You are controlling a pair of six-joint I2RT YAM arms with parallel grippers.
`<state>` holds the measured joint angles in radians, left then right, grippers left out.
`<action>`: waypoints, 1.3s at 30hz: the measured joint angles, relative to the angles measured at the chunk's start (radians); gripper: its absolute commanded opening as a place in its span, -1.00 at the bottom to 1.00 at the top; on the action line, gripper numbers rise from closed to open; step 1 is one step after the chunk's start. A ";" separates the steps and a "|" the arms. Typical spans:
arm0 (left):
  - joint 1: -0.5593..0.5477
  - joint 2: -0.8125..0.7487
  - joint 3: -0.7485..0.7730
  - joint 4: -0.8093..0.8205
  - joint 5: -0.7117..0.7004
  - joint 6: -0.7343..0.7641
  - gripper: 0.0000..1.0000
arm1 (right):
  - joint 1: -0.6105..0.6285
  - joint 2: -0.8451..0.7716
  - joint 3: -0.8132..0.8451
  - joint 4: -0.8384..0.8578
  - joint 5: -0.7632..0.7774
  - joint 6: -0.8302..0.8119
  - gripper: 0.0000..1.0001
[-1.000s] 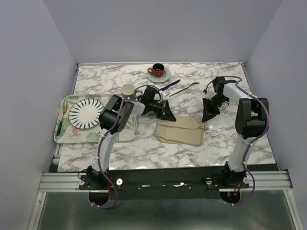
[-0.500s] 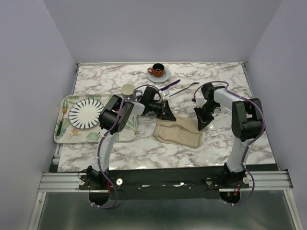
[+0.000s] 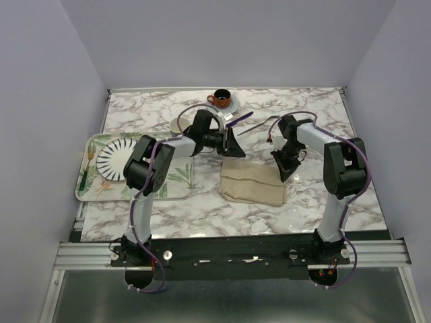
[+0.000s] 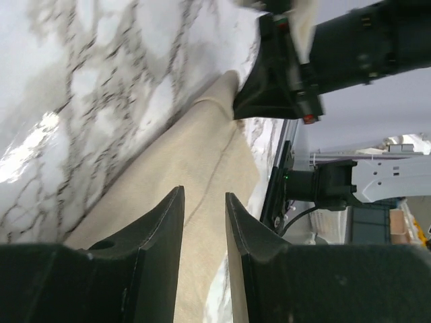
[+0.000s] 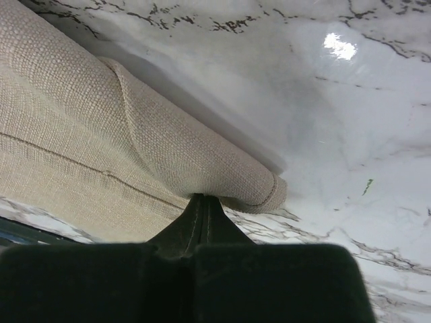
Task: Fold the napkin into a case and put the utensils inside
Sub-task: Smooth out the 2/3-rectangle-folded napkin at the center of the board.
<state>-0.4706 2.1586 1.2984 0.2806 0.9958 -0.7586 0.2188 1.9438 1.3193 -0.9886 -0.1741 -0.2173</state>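
Two pairs of jaws, one napkin (image 3: 254, 183): right pinches, left just released.
My right jaws have clenched on the napkin's rolled far edge; my left jaws have opened, empty, and pulled back above its left end. So the folded cloth lies mid table (image 3: 202, 205), held on one side only. One purple knife (image 3: 241, 118) and one fork (image 3: 254, 126) wait beyond it, still outside.

Coarse-woven matt beige cloth napkin (image 5: 101, 134) lies on a glossy, smooth marble-patterned table (image 5: 323, 121)

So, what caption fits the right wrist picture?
Shut right gripper pinching the rolled edge of the beige napkin on the marble table.
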 measured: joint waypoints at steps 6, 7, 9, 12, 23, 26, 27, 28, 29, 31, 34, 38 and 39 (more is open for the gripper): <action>-0.066 -0.068 0.033 0.042 -0.024 -0.039 -0.64 | -0.002 0.010 0.012 -0.007 0.010 -0.002 -0.98; -0.087 -0.062 0.033 0.064 -0.028 -0.066 -0.68 | -0.003 0.013 0.015 -0.009 0.010 -0.002 -0.98; -0.127 -0.043 0.033 0.111 -0.042 -0.120 -0.76 | -0.003 0.017 0.019 -0.014 0.010 -0.001 -0.98; -0.178 0.008 0.032 0.197 -0.066 -0.217 -0.86 | -0.003 0.019 0.023 -0.018 0.010 -0.001 -0.98; -0.210 0.073 0.042 0.256 -0.227 -0.369 -1.00 | -0.004 0.020 0.023 -0.018 0.008 0.007 -0.98; -0.233 0.091 0.085 0.221 -0.266 -0.372 -1.00 | -0.004 0.021 0.026 -0.021 0.008 0.007 -0.98; -0.242 0.094 0.095 0.208 -0.277 -0.372 -1.00 | -0.004 0.022 0.027 -0.023 0.008 0.007 -0.98; -0.248 0.097 0.103 0.191 -0.288 -0.372 -1.00 | -0.004 0.022 0.027 -0.023 0.008 0.007 -0.98; -0.255 0.100 0.112 0.176 -0.299 -0.371 -1.00 | -0.004 0.022 0.027 -0.023 0.008 0.007 -0.98; -0.268 0.109 0.140 0.133 -0.320 -0.369 -1.00 | -0.004 0.022 0.027 -0.023 0.008 0.007 -0.98; -0.279 0.128 0.174 0.094 -0.341 -0.367 -1.00 | -0.004 0.022 0.027 -0.023 0.008 0.007 -0.97; -0.290 0.155 0.203 0.064 -0.360 -0.365 -1.00 | -0.004 0.022 0.027 -0.023 0.008 0.007 -0.97; -0.291 0.166 0.214 0.053 -0.367 -0.364 -1.00 | -0.004 0.022 0.027 -0.023 0.008 0.007 -0.97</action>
<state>-0.7620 2.3249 1.5120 0.3332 0.6285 -1.1225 0.2146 1.9659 1.3464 -1.0111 -0.1661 -0.2104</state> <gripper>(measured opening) 0.004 0.014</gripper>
